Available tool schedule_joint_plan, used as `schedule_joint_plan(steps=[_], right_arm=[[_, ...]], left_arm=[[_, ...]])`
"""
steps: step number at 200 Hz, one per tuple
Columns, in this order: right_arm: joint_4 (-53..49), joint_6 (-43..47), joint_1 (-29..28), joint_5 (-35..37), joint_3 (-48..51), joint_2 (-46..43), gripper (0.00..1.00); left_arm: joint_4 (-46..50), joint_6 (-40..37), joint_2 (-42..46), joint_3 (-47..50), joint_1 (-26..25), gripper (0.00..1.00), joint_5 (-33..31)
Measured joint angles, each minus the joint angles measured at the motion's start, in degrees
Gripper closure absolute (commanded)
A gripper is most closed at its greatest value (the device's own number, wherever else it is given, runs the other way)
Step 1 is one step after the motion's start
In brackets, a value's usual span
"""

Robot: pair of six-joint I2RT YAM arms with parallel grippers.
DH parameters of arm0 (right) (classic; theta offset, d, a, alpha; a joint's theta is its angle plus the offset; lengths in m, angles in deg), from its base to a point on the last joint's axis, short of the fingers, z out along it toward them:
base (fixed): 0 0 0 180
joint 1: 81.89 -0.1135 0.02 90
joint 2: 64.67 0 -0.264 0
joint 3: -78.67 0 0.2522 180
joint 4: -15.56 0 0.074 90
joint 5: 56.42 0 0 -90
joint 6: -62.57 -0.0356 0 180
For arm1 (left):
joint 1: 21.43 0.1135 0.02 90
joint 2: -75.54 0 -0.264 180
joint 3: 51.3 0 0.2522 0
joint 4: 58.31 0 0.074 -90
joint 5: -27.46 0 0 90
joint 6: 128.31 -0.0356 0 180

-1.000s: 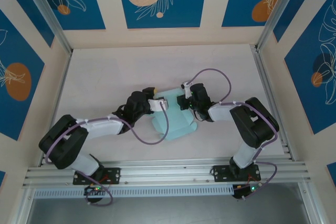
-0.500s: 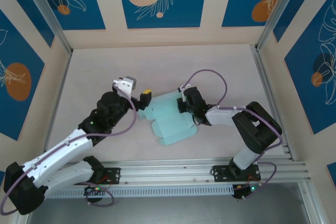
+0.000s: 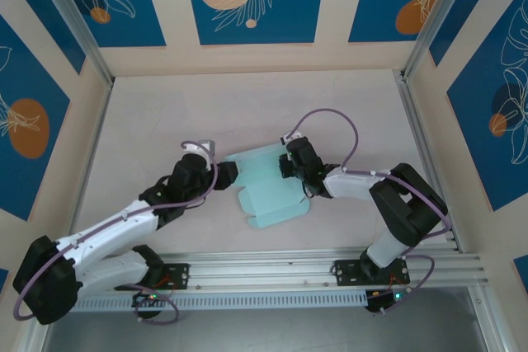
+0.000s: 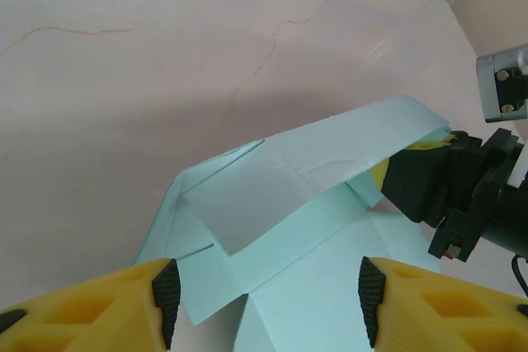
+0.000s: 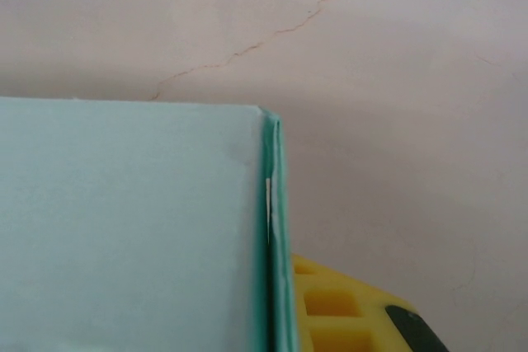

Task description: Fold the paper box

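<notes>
Pale-blue paper box (image 3: 272, 191), long axis seemingly diagonal

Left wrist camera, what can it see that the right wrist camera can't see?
Left wrist view: the left gripper open near the box, a lifted flap, and the right gripper gripping the box at that flap's far end. Right wrist view: a close look at the box's doubled edge, with one yellow finger next to it. Both: the pale blue box and the cracked table.
</notes>
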Motion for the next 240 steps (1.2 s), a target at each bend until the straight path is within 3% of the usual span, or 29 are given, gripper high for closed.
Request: schedule_joint_plan(steps=[59,146,240], right_arm=[[-0.2,-0.04,-0.13,0.28,-0.76,0.02,0.92],[-0.33,-0.24,-0.63,0.44,-1.38,0.02,0.93],[-0.96,-2.99,-1.49,1.99,-1.66,1.2,0.96]], left_arm=[[-0.15,-1.6,-6.58,-5.86,0.0,0.4,0.37],[-0.92,-1.75,-15.8,-7.17,0.0,0.34,0.98],[-10.25,0.44,-23.45,-9.33,0.0,0.4,6.93]])
